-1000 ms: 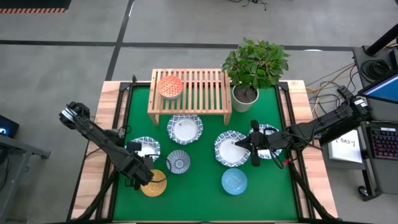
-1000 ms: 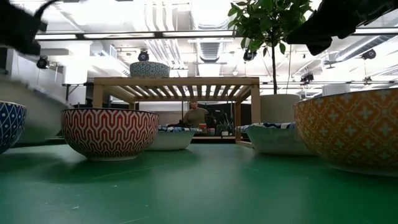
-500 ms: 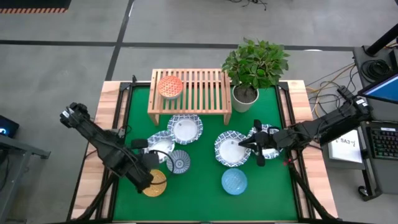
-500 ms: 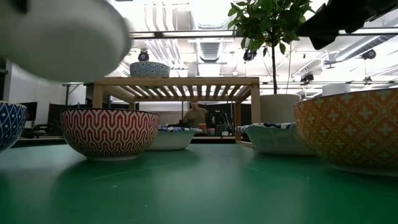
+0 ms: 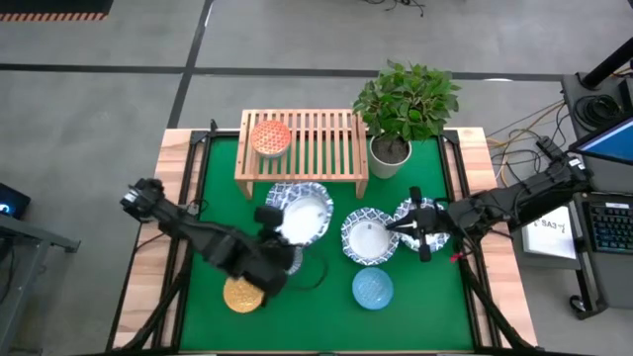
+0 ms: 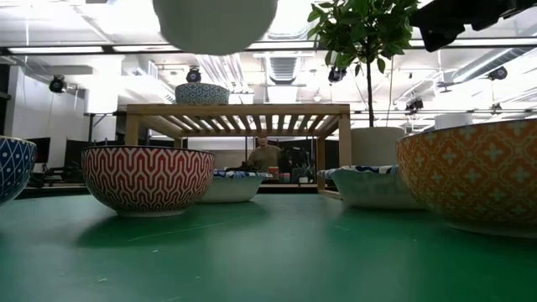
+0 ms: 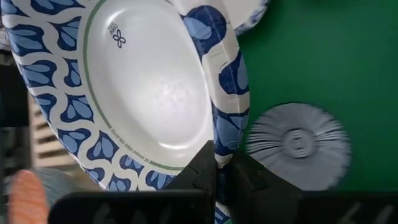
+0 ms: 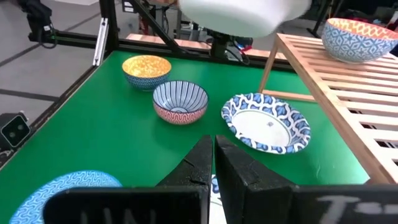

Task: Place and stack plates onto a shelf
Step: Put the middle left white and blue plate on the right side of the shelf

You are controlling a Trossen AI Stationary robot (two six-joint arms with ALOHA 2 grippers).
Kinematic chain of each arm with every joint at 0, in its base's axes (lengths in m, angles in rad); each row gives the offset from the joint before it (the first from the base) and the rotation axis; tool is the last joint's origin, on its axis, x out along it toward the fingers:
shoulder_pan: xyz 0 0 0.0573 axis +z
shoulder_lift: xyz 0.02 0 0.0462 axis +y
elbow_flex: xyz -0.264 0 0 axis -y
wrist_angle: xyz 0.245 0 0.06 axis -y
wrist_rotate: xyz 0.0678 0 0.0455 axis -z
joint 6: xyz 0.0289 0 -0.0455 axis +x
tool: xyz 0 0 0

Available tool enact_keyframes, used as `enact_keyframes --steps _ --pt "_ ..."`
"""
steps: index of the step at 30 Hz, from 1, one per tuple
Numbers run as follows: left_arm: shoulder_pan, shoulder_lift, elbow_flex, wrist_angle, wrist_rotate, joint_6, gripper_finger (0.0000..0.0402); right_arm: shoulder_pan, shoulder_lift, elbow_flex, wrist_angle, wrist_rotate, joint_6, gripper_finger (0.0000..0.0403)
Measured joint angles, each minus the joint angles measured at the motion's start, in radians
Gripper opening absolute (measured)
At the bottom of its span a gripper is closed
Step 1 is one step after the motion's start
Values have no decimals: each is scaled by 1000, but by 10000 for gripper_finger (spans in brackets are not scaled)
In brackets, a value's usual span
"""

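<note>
Left gripper [image 7: 217, 177], lower middle of the left wrist frame: fingers pinched tight on the blue-patterned rim of a wide white paper plate [image 7: 146, 93], which it carries clear of the green table mat [image 5: 326, 302]. In the high view this held plate [image 5: 302, 218] sits left of centre, above another white blue-rimmed plate [image 5: 282, 195] lying just below the shelf. In the low view the held plate's white underside [image 6: 216, 21] shows at top centre (well above everything on the mat).

Right gripper [image 8: 214, 152], bottom centre of the right wrist frame: fingers pressed together, nothing between them. In the high view it [image 5: 419, 235] hovers right of centre, between two more white blue-rimmed plates [image 5: 369, 237] [image 5: 420, 213].

Low light-wood slatted shelf [image 5: 302, 143], upper centre of the high view; an orange-lined patterned bowl [image 5: 270, 136] stands on its left end.

On the mat: a yellow bowl [image 5: 242, 295] lower left, a light blue bowl [image 5: 373, 288] lower centre, and a striped blue-and-red bowl [image 8: 180, 101] (seen in the right wrist frame, left of centre).

A green plant in a white pot [image 5: 393, 150] stands right of the shelf.
</note>
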Motion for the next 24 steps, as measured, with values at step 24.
enact_keyframes --steps 24 --pt "407 143 96 119 -24 269 0 0 -4 0 -32 2 -23 9"
